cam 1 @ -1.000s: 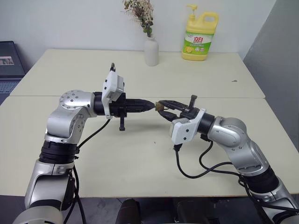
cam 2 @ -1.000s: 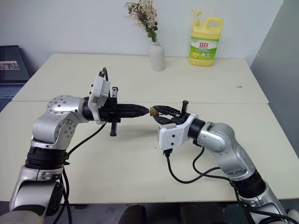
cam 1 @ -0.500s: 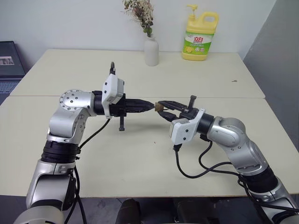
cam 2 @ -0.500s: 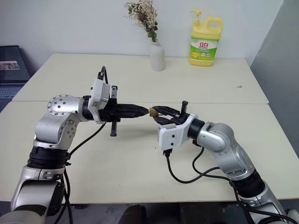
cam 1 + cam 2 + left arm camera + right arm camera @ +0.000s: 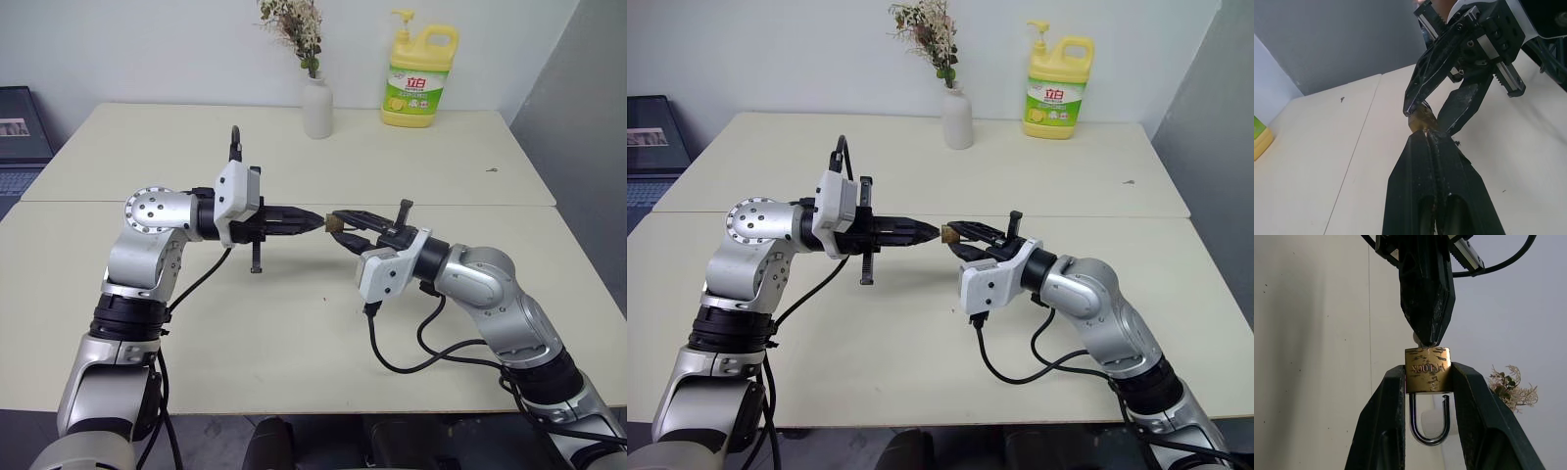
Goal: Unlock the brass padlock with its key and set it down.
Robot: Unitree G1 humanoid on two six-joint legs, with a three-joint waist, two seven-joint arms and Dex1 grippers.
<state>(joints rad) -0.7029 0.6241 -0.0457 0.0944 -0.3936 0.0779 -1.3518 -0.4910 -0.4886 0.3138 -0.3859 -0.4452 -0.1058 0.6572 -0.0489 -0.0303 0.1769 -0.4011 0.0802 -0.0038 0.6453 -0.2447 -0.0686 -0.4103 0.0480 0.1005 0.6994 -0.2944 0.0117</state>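
Held up in the air above the cream tabletop [image 5: 294,323], between the two arms: the brass padlock [image 5: 1427,369], pinched by its body between the two fingers of the right claw [image 5: 1428,382], silver shackle [image 5: 1429,421] hanging back between those fingers toward the wrist, engraved face turned to the wrist camera. Met end to end by the left claw [image 5: 315,221], fingers pressed together into one black point, tip touching the padlock's far end where a sliver of silvery metal, seemingly the key [image 5: 1417,339], just peeks out beside the tip; too little visible to tell how deep it sits in the lock. Both claws roughly level, left pointing toward the right arm, right pointing forward and toward the left arm. From the left wrist camera, padlock [image 5: 1421,119] seen as a small golden block wedged right at the closed fingertips. Farther back on the tabletop, well apart from the arms: a white vase [image 5: 316,106] of dried flowers and a yellow detergent bottle [image 5: 419,80].
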